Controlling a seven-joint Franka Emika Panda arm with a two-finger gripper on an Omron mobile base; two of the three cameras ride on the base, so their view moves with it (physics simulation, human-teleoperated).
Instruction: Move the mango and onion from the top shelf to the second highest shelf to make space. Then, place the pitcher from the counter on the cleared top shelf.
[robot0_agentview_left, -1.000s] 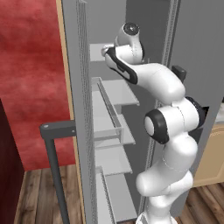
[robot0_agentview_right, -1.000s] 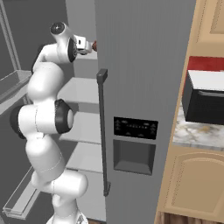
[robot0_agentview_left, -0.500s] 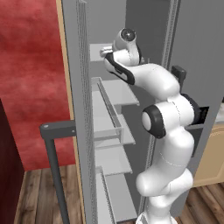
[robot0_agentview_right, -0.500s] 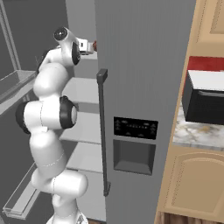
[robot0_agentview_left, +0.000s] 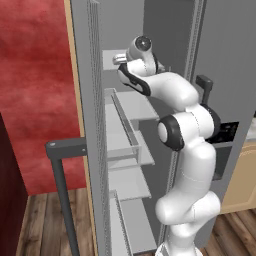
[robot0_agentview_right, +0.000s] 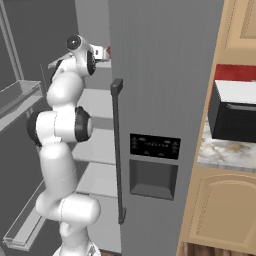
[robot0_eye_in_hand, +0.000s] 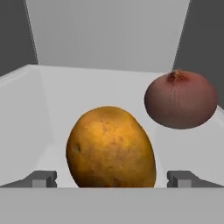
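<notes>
Dark fingertips of the gripper (robot0_eye_in_hand: 112, 178) are standing spread wide on either side of the mango (robot0_eye_in_hand: 111, 148), which is sitting between them on the top shelf (robot0_eye_in_hand: 87, 87) without being pinched yet. Behind it and to the right in the hand view, the onion (robot0_eye_in_hand: 180, 99) is resting on the same shelf, apart from the mango. Judging from this, the task is barely beginning: both items are waiting to go one shelf down, and the pitcher step is left too.
</notes>
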